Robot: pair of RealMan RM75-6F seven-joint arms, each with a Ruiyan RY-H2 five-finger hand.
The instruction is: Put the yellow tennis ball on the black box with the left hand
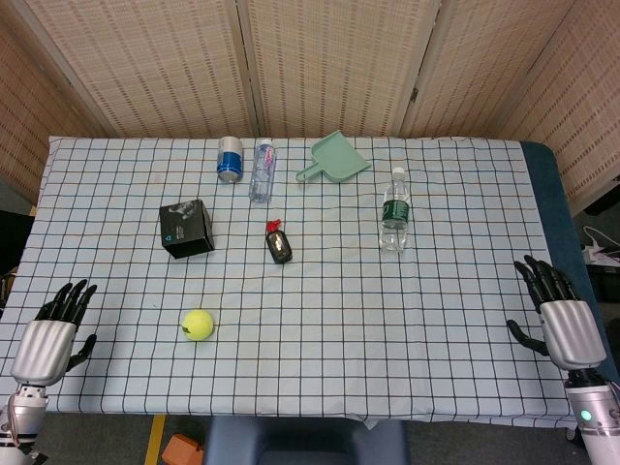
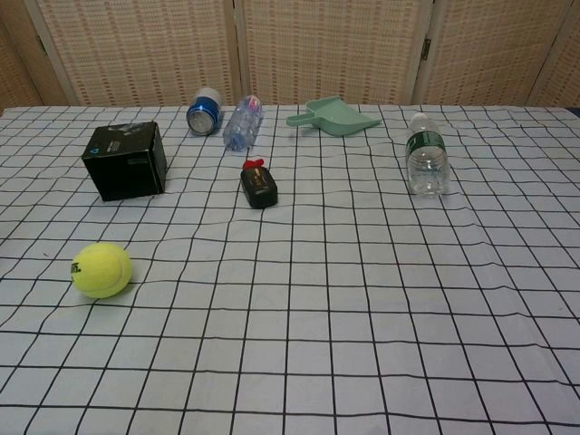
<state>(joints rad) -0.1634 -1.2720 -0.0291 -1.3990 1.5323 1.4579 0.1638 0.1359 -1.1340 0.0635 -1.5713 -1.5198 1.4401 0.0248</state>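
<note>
Right now the fuzzy yellow tennis ball [image 1: 198, 325] sits on the checked tablecloth [image 1: 387, 320], near the black box [image 1: 186, 229] but not touching it, well apart from the left hand [image 1: 46, 339], which is empty with fingers spread.

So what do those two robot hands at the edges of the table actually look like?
Each robot hand, left and right, has a silver-grey metallic back and black jointed fingers, much like a human hand. The right wrist is a grey cylinder with a small glowing green light.
</note>
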